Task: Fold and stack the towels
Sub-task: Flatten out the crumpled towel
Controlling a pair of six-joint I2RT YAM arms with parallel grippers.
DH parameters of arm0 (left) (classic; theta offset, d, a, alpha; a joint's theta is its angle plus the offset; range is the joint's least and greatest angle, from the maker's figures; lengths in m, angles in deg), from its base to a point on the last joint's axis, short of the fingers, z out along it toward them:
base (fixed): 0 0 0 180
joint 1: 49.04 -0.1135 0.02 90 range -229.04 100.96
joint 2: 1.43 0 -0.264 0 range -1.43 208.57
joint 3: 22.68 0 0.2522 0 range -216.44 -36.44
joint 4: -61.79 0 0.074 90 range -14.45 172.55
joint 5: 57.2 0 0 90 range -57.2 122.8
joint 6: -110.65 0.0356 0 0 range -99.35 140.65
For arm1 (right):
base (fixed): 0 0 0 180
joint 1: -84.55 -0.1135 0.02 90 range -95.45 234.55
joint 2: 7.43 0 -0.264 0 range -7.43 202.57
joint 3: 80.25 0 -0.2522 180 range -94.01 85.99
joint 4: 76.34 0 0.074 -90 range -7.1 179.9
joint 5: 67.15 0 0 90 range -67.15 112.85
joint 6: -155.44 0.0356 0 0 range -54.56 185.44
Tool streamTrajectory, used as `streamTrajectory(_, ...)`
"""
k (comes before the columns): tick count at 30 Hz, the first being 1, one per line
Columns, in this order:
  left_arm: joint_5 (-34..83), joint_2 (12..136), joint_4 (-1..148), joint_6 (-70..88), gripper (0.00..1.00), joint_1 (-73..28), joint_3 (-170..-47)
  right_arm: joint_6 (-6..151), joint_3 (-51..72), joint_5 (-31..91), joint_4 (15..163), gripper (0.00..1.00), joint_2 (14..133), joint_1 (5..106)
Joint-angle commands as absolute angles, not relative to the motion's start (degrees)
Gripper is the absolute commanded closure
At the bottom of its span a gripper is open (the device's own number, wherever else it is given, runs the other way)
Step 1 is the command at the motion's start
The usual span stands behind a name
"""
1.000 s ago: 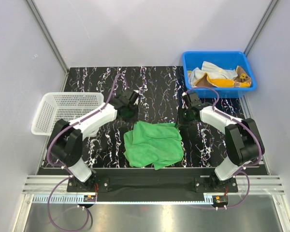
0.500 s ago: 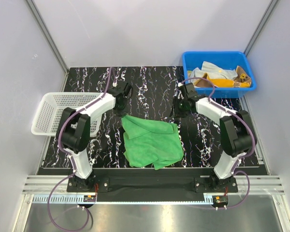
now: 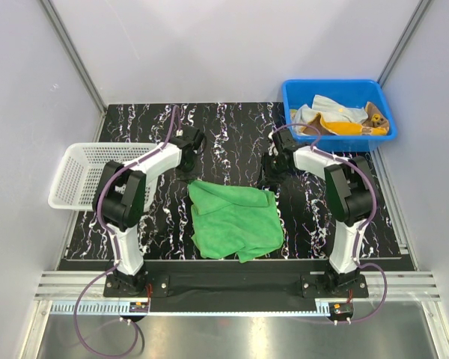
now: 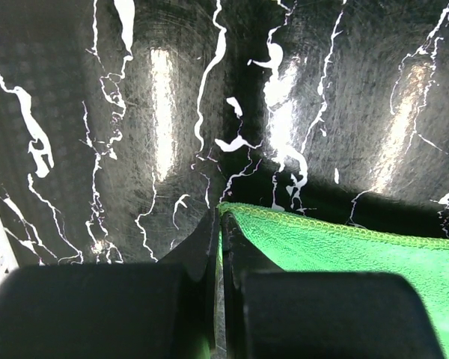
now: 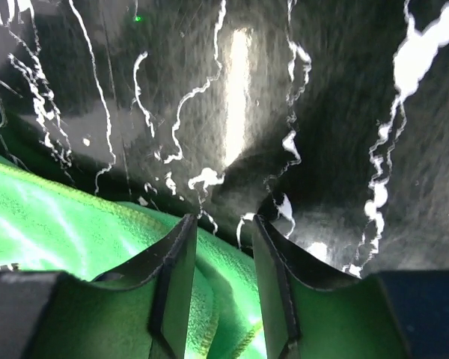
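From above, the bench (image 3: 232, 123) shows bare marbled surface from 11 to 12 o'clock, behind the green towel (image 3: 236, 221), and a gripper could pass there between the two arms. The white basket (image 3: 97, 172) blocks the 9 o'clock edge, and the blue bin (image 3: 295, 105) stands at 2 o'clock. The left gripper (image 4: 218, 217) and the right gripper (image 5: 221, 224) sit low at the towel's far corners and narrow this gap.
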State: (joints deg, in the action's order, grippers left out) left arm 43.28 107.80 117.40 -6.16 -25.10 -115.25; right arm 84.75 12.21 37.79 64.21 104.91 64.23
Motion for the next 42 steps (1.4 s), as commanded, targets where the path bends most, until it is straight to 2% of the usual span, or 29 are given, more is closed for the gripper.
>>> streamTrajectory(1, 42.56, 107.47, 115.19, -5.36, 1.0, -25.4, -116.6, 87.24, 15.4, 42.09, 65.46, 0.56, 101.56, 63.98)
streamTrajectory(6, 41.06, 107.12, 114.31, -5.98, 1.0, -25.49, -116.07, 90.4, 16.29, 45.52, 67.57, 0.58, 101.73, 63.9)
streamTrajectory(8, 40.45, 107.21, 114.14, -6.15, 1.0, -25.4, -115.9, 92.41, 16.38, 46.93, 68.72, 0.62, 101.99, 63.9)
streamTrajectory(12, 39.22, 106.86, 113.78, -6.33, 1.0, -25.4, -116.51, 93.31, 15.94, 48.17, 71.18, 0.92, 100.68, 63.98)
streamTrajectory(14, 39.21, 106.77, 115.27, -5.89, 1.0, -25.4, -119.39, 90.43, 11.75, 46.42, 68.74, 0.99, 100.07, 63.9)
streamTrajectory(20, 40.7, 102.82, 118.97, -5.1, 1.0, -25.4, -127.23, 83.21, 0.3, 38.5, 61.52, 1.0, 95.06, 63.98)
streamTrajectory(27, 38.86, 99.03, 117.3, -5.28, 1.0, -25.31, -122.32, 83.11, 5.3, 37.7, 61.34, 1.0, 92.59, 63.98)
streamTrajectory(29, 39.21, 99.03, 117.21, -5.8, 1.0, -25.14, -119.33, 83.98, 7.66, 39.63, 61.34, 0.94, 92.77, 63.81)
streamTrajectory(30, 38.95, 98.77, 117.12, -6.15, 1.0, -25.05, -118.11, 84.25, 8.72, 40.69, 61.95, 0.83, 92.51, 63.63)
streamTrajectory(33, 38.25, 96.84, 115.72, -6.94, 1.0, -23.04, -110.56, 84.34, 12.94, 40.52, 63.45, 0.66, 92.42, 62.32)
streamTrajectory(38, 37.46, 90.6, 112.91, -9.05, 1.0, -16.44, -99.12, 84.25, 19.09, 40.17, 64.85, 0.57, 91.71, 61.7)
streamTrajectory(42, 37.01, 87.53, 110.53, -10.9, 1.0, -14.94, -93.76, 83.2, 19.72, 42.01, 67.31, 0.55, 92.76, 61.7)
